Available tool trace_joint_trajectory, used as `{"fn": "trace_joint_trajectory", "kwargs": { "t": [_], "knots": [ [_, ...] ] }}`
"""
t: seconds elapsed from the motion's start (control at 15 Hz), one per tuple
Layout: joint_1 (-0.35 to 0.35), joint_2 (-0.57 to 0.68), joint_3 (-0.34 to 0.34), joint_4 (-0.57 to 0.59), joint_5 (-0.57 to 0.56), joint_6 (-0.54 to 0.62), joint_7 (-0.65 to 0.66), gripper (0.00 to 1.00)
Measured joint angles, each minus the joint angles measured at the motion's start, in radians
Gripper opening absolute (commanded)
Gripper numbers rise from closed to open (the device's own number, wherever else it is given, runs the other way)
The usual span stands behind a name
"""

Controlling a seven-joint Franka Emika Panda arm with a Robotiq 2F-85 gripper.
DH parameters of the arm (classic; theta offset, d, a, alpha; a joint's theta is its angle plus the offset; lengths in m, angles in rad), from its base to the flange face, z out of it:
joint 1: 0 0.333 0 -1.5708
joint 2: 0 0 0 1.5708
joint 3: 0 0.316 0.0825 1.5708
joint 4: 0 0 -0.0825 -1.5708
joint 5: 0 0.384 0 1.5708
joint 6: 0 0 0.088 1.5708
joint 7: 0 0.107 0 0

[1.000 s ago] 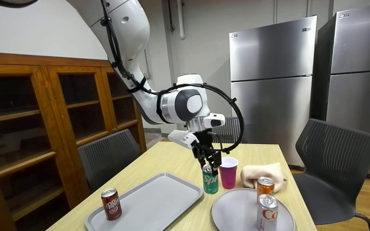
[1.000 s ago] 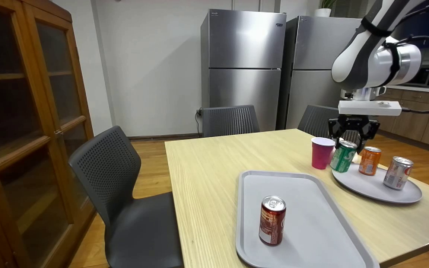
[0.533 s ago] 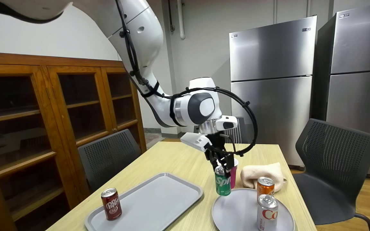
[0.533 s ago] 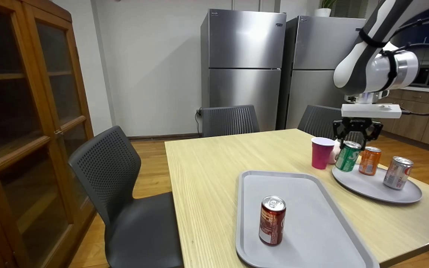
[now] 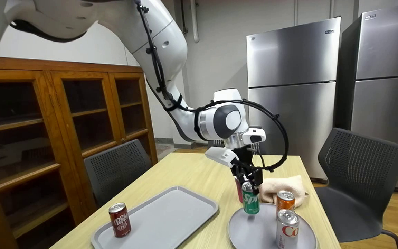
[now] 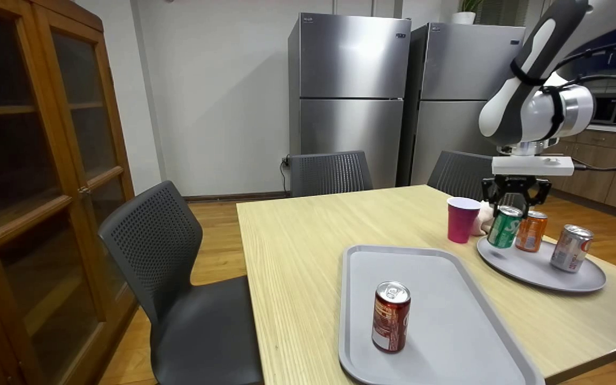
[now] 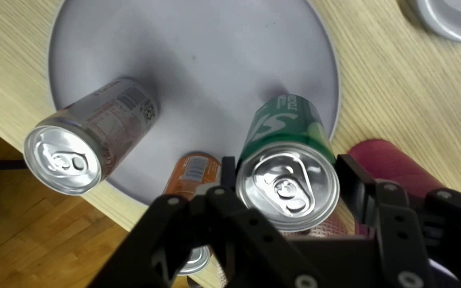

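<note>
A green Sprite can (image 5: pixel 250 203) is held near its top by my gripper (image 7: pixel 287 176), with one black finger pad against each side. In both exterior views the can (image 6: pixel 503 230) is over the near-cup edge of a round grey plate (image 5: pixel 254 231), leaning slightly. A small shadow lies by its base in the wrist view; whether it touches the plate I cannot tell. On the same plate stand an orange can (image 6: pixel 531 232), close beside the gripper, and a silver Coke can (image 7: pixel 106 124). The orange can is partly covered by a finger in the wrist view.
A magenta cup (image 6: pixel 461 222) stands just beside the gripper, with a pale cloth (image 5: pixel 285 186) behind. A grey rectangular tray (image 5: pixel 171 211) bears a dark red Dr Pepper can (image 6: pixel 391 321). Chairs surround the table, including a dark one (image 5: pixel 354 193) by the fridges.
In an exterior view, the gripper has carried the green can rightward, from beside the cup to over the round plate, staying shut on it. The other cans, tray and cup have not moved.
</note>
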Motion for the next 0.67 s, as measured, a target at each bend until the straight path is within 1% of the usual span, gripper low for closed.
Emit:
{"fn": "trace_joint_trajectory", "kwargs": {
  "t": [0.67],
  "knots": [
    [-0.014,0.090,-0.003,0.105,0.010,-0.040,0.000,0.39]
  ]
}}
